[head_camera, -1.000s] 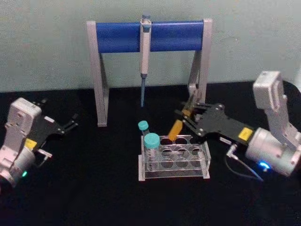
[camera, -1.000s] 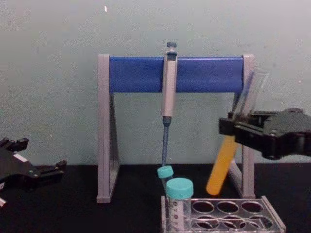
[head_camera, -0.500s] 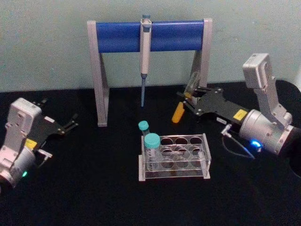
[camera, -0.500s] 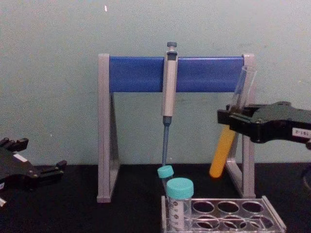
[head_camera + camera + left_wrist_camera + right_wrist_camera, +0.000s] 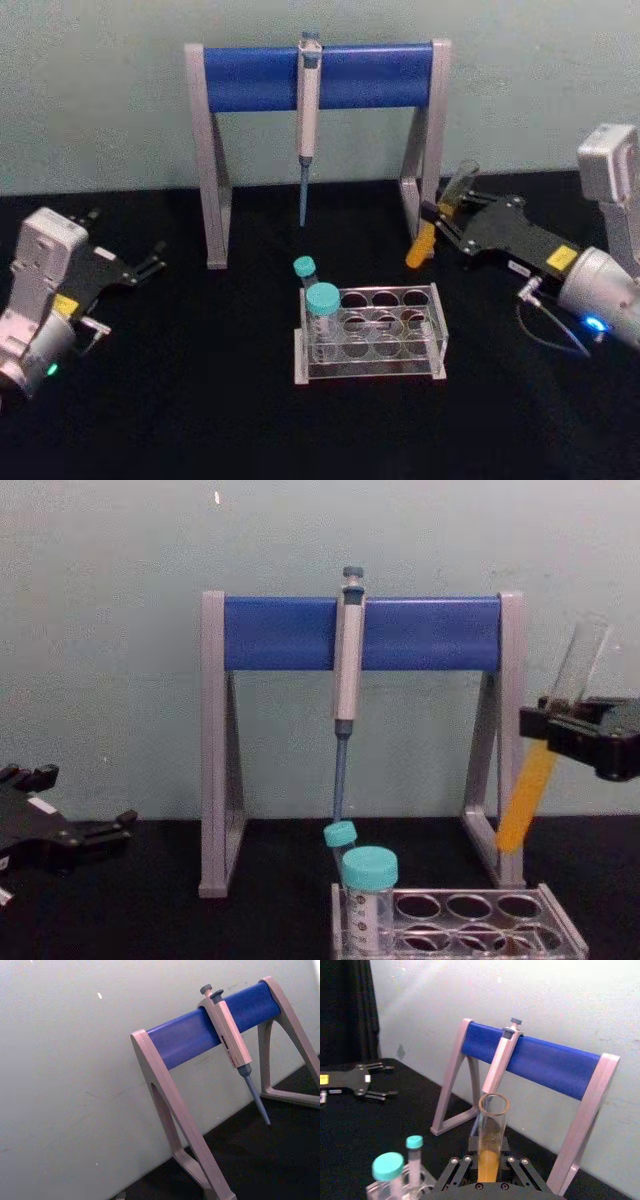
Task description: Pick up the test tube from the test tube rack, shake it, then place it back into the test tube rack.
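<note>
The test tube (image 5: pixel 421 246) is a slim clear tube with yellow-orange liquid in its lower half. It hangs tilted in the air, behind and to the right of the test tube rack (image 5: pixel 370 364), in front of the stand's right leg. My right gripper (image 5: pixel 446 214) is shut on its middle. From the chest the test tube (image 5: pixel 526 795) leans with its rim to the right, above the test tube rack (image 5: pixel 495 921), in the right gripper (image 5: pixel 552 726). In the right wrist view the test tube (image 5: pixel 492 1132) rises from the right gripper (image 5: pixel 490 1166). My left gripper (image 5: pixel 150 264) rests open at the far left.
A grey-and-blue pipette stand (image 5: pixel 320 78) with a hanging pipette (image 5: pixel 308 100) stands behind the rack. Two teal-capped tubes, a wide one (image 5: pixel 322 318) and a small one (image 5: pixel 305 272), sit at the rack's left end. Black tabletop lies around them.
The right gripper lifted the test tube up and away from the rack, then swung it to the right; the tube's tilt changed. The left arm stayed still.
</note>
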